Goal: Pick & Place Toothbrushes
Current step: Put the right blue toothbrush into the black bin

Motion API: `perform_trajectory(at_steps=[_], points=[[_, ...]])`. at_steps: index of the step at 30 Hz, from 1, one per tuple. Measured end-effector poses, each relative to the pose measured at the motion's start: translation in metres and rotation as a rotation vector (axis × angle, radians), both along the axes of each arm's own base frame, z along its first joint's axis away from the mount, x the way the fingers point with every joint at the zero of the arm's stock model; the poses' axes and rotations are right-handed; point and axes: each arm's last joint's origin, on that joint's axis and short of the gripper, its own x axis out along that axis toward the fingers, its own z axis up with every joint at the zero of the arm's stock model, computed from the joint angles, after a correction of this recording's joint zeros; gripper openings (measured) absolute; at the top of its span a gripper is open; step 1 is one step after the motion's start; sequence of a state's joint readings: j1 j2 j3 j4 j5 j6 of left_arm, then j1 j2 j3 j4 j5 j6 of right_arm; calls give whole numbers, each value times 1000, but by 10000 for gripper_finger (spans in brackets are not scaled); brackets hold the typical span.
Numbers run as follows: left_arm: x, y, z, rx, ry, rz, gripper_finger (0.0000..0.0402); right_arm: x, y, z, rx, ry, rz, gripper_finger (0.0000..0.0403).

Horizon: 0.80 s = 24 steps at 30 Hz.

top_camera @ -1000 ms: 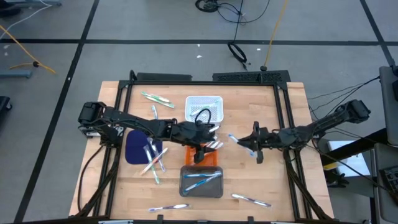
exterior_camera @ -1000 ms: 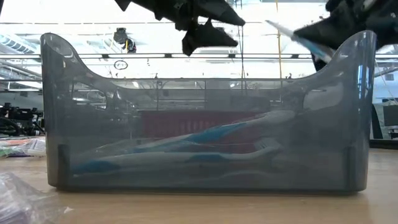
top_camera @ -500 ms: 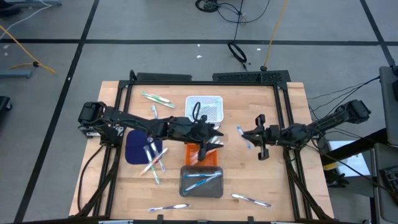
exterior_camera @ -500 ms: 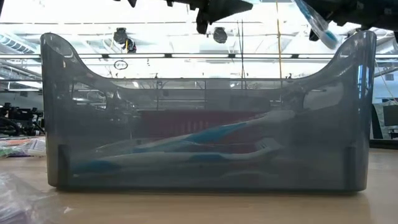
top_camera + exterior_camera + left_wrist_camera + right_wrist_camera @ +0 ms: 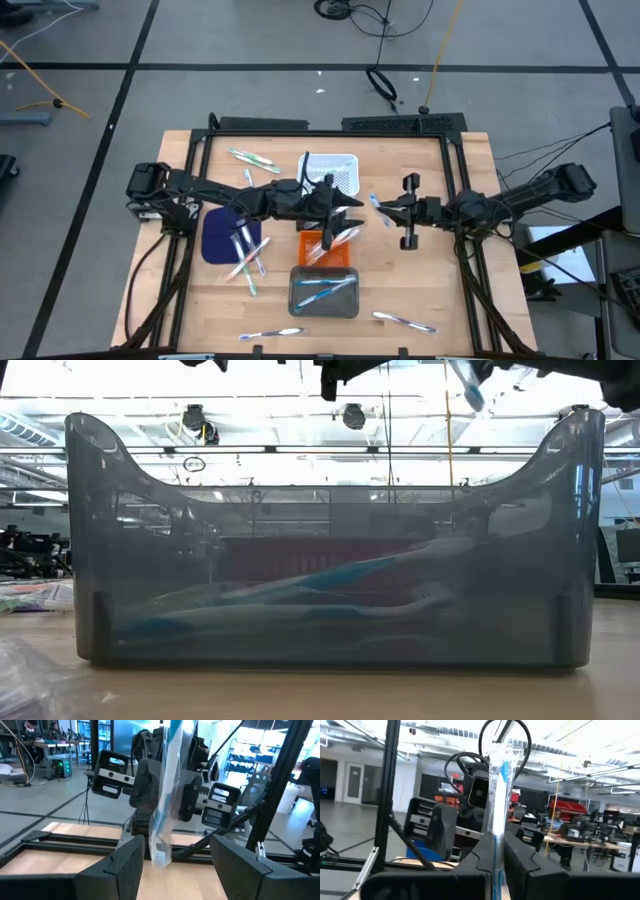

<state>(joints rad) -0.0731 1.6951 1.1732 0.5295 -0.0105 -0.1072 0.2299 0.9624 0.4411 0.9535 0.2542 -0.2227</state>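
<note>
My right gripper [image 5: 388,210] is shut on a toothbrush [image 5: 165,795] in a clear wrapper, high above the table's middle. My left gripper [image 5: 352,216] stands open and level, facing it from the left. In the left wrist view the toothbrush's lower end shows between my left fingers [image 5: 131,865], and I see no touch. More toothbrushes lie in the grey tray [image 5: 323,305], on the blue mat [image 5: 215,240] and loose on the table [image 5: 285,153]. In the low view the held toothbrush [image 5: 466,384] shows above the grey tray [image 5: 320,520]. My right gripper pinches the wrapped toothbrush partway along its length [image 5: 495,842] between its two fingers. The fingers come roughly level from the table's right and lie across it. The toothbrush stands about upright, its lower end [image 5: 160,854] hanging free, clear of the table and trays.
A white mesh basket [image 5: 345,165] stands at the far middle and an orange tray [image 5: 312,250] under my left gripper, with the grey tray nearer. Loose toothbrushes lie near the front edge [image 5: 405,321] [image 5: 268,333]. A black frame [image 5: 460,200] borders the table.
My right gripper has risen, rolling so that the toothbrush now stands upright. My left gripper has risen from over the orange tray and tipped up from pointing down to level, still open.
</note>
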Motion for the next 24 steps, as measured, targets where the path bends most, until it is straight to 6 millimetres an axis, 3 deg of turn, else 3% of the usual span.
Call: perform_trajectory(at_steps=[10,24], points=[[0,0,0,0,-2,1,228,30,-6,14,-45,-6,49,10],[0,0,3,33,-29,1,227,49,-12,18,-61,-1,56,10]])
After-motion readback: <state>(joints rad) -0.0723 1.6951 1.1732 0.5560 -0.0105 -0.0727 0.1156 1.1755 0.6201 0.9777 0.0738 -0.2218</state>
